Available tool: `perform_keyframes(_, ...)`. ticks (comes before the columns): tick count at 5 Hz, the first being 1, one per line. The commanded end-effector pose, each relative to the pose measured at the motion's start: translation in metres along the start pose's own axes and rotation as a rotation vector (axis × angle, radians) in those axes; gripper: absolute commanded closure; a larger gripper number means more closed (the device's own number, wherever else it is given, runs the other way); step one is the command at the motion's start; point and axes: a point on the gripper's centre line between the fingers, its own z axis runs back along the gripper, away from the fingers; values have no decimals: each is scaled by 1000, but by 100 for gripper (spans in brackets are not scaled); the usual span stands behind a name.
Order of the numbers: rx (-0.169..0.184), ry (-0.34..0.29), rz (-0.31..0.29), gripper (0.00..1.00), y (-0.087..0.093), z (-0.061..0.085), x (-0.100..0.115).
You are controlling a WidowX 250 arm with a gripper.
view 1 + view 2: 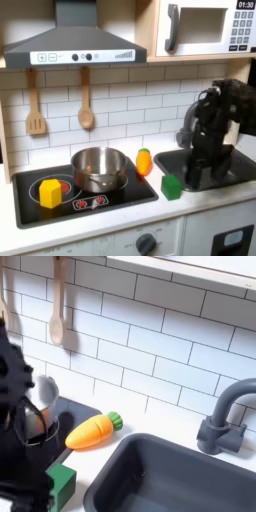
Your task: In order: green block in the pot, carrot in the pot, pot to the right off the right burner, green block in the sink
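we see the sink (218,166) with the dark arm over it, the pot (99,168) on the right burner, the carrot (144,161) beside it, the green block (171,187) on the counter. the gripper (196,172) is perhaps near the block; we cannot tell its jaws.

You can read just one thing: the microwave (205,27) in the first exterior view has a small clock at its top right corner, and it looks like 01:30. The keypad buttons under it are too blurry to read. Marks on the hood (72,55) knobs and stove (85,202) dials: can't read them either.
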Motion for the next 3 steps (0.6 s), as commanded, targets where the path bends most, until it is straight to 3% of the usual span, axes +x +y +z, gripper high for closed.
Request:
perform_keyframes(1, -22, -12, -24, 0, 5, -7, 17)
perform_keyframes(3, -48, -22, -43, 0, 3, -17, 35)
